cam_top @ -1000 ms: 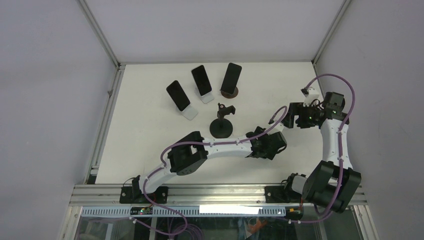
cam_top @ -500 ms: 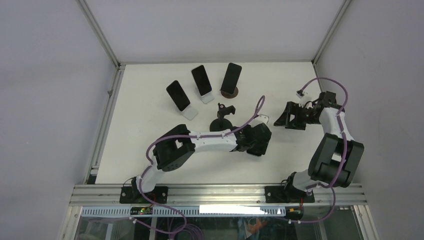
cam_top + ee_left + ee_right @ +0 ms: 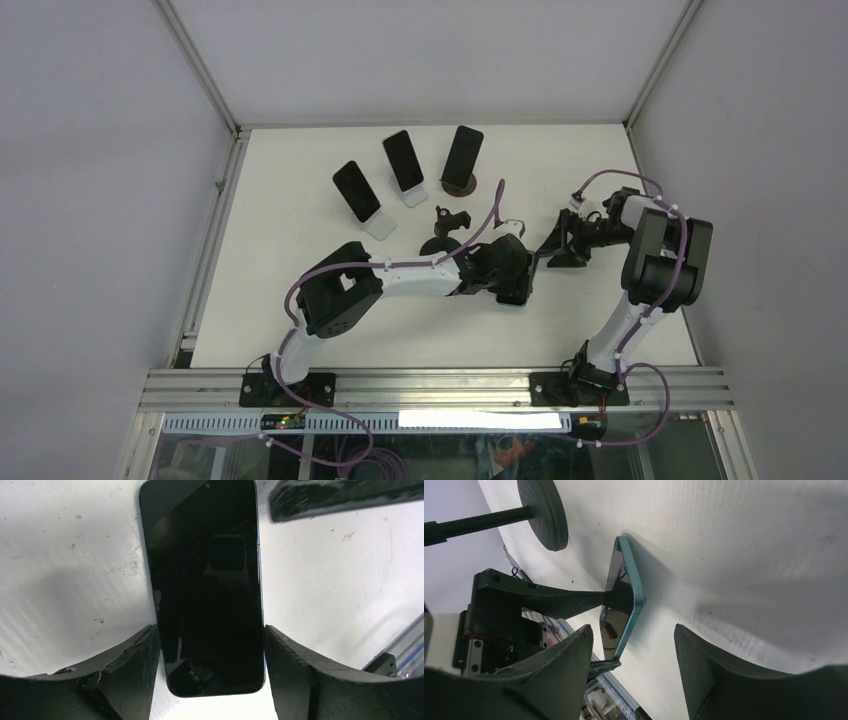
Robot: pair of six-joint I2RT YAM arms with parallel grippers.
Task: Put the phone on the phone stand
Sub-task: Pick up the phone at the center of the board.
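- The left gripper [image 3: 211, 635] clenched the black teal-edged phone [image 3: 205, 580] by its long sides, tilting it up from the table. It had moved nearer the black round-based phone stand [image 3: 441, 240] than a second earlier.
- The right gripper [image 3: 633, 630], jaws spread and empty, had drawn in beside them.
- Three dark phones [image 3: 403, 160] leaned on small stands at the back of the white tabletop [image 3: 290, 250], under grey walls [image 3: 100, 150].

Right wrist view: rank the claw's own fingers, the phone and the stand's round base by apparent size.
1. Right claw fingers: largest, but nearest the camera.
2. Phone, seen nearly edge-on.
3. Stand base, close to the phone; unsure between them.
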